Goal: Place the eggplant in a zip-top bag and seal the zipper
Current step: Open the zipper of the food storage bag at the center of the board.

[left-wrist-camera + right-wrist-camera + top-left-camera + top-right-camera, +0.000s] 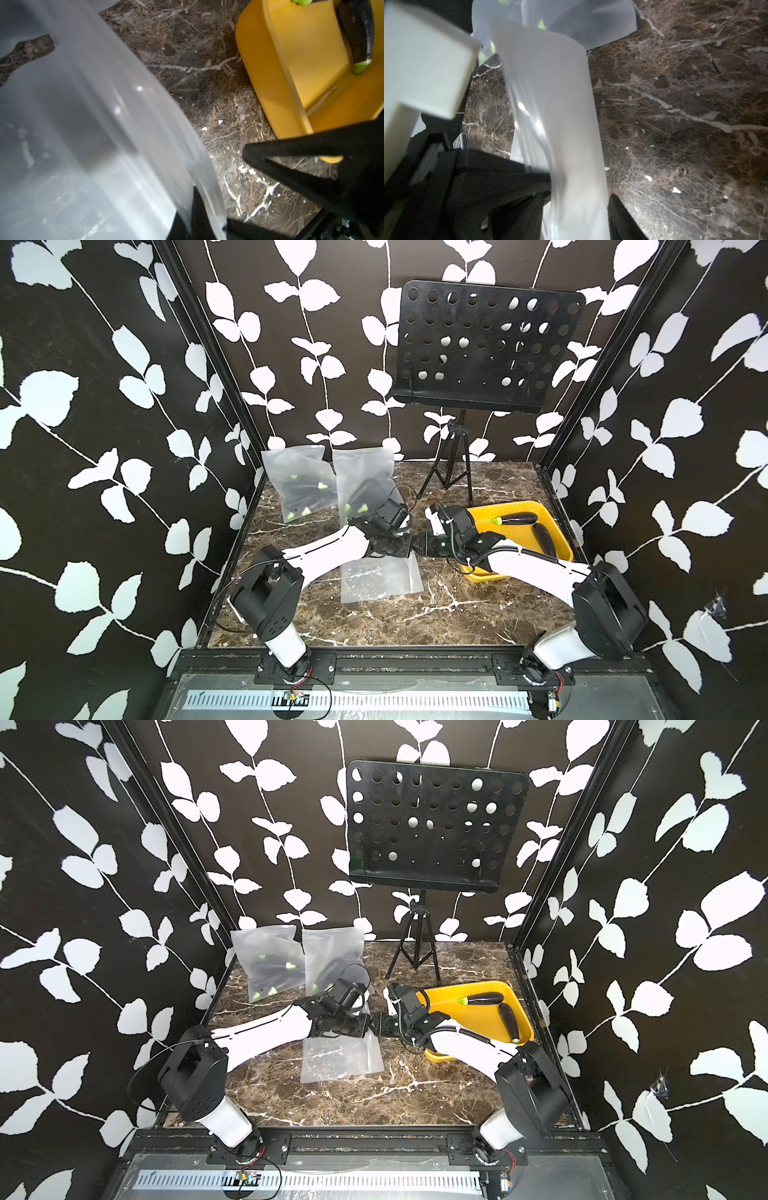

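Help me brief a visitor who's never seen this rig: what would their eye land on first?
Probably the yellow tray, bright against the marble table at its right side, holding two dark eggplants. Next, the left hand and right hand, nose to nose mid-table at an empty clear bag, with the black perforated music stand looming behind and two filled bags at the back left.
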You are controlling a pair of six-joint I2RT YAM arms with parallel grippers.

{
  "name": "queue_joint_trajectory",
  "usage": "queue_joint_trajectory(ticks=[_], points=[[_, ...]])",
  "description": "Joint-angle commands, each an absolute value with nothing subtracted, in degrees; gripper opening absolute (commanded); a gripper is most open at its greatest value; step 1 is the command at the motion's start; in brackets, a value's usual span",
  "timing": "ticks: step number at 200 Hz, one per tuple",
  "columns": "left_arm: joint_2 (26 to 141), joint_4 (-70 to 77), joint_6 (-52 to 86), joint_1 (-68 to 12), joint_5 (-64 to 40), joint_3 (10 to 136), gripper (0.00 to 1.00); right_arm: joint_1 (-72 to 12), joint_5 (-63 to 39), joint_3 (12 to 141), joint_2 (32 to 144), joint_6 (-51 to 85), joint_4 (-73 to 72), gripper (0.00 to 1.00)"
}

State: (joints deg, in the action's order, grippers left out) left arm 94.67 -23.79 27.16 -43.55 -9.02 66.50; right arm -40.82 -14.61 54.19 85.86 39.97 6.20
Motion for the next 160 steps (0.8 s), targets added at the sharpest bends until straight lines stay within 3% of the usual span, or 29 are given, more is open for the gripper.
queue_joint_trajectory(ticks=[1,80,160], points=[[95.1,-24.5,27.4,-43.1,-11.6,68.3,0.0,-42.6,-11.9,55.2,83.5,38.1,8.6,0.47],[95.8,-24.9,28.8,-42.7,-14.9,69.4,0.0,-45.7,-6.0,54.0,85.5,39.5,8.4,0.39],[95.8,-25.7,29.0,-42.5,-15.0,70.0,0.0,-47.8,-0.7,56.5,87.3,39.1,12.9,0.46]])
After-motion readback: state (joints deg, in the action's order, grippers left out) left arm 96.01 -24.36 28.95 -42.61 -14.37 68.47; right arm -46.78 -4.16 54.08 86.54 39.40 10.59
